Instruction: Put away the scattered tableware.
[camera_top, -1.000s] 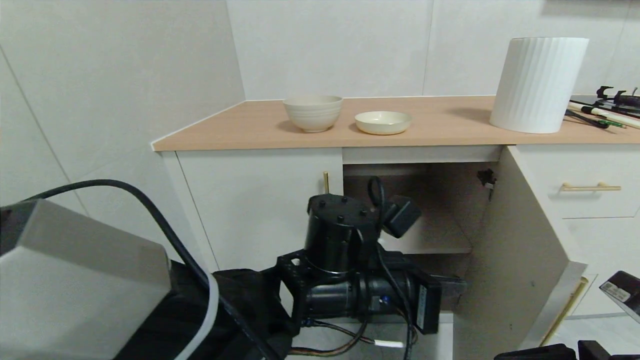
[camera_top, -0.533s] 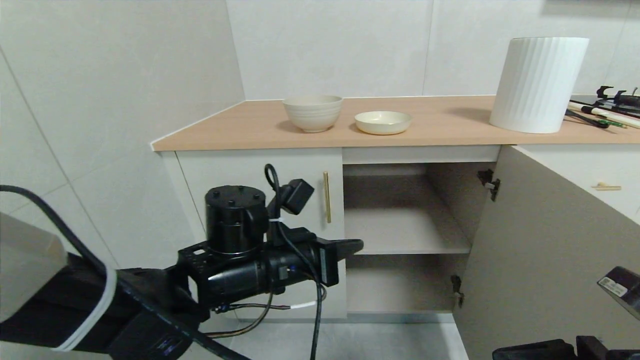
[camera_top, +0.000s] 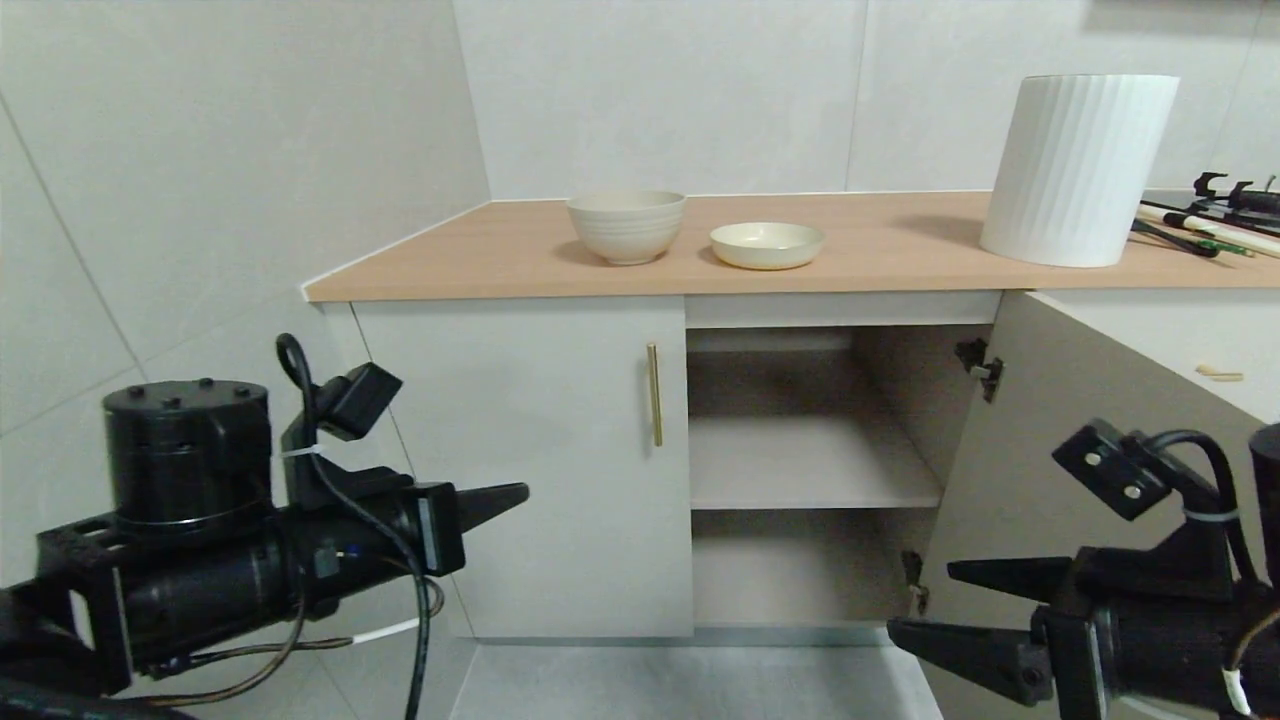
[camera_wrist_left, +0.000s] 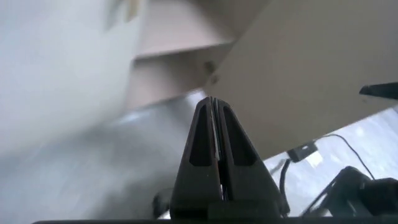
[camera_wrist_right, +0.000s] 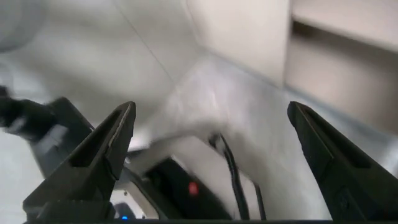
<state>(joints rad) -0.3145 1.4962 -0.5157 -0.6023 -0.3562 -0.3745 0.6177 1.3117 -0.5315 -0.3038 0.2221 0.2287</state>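
Note:
A cream ribbed bowl (camera_top: 626, 226) and a shallow cream dish (camera_top: 766, 244) stand side by side on the wooden countertop (camera_top: 480, 255). Below them the cabinet's right door (camera_top: 1060, 470) hangs open, showing a bare inner shelf (camera_top: 800, 462). My left gripper (camera_top: 505, 494) is low at the left in front of the closed cabinet door, its fingers (camera_wrist_left: 212, 134) pressed shut with nothing in them. My right gripper (camera_top: 930, 605) is low at the right beside the open door, its fingers (camera_wrist_right: 106, 155) spread wide open and holding nothing.
A tall white ribbed container (camera_top: 1076, 168) stands on the counter's right side, with several utensils (camera_top: 1200, 230) lying behind it. A drawer front (camera_top: 1190, 345) sits beyond the open door. Tiled walls close in at the left and back. A brass handle (camera_top: 653, 393) is on the closed door.
My left arm has swung from in front of the cabinet opening out to the far left. The door has opened wider. My right gripper has swung in from the right edge, further into view at the lower right.

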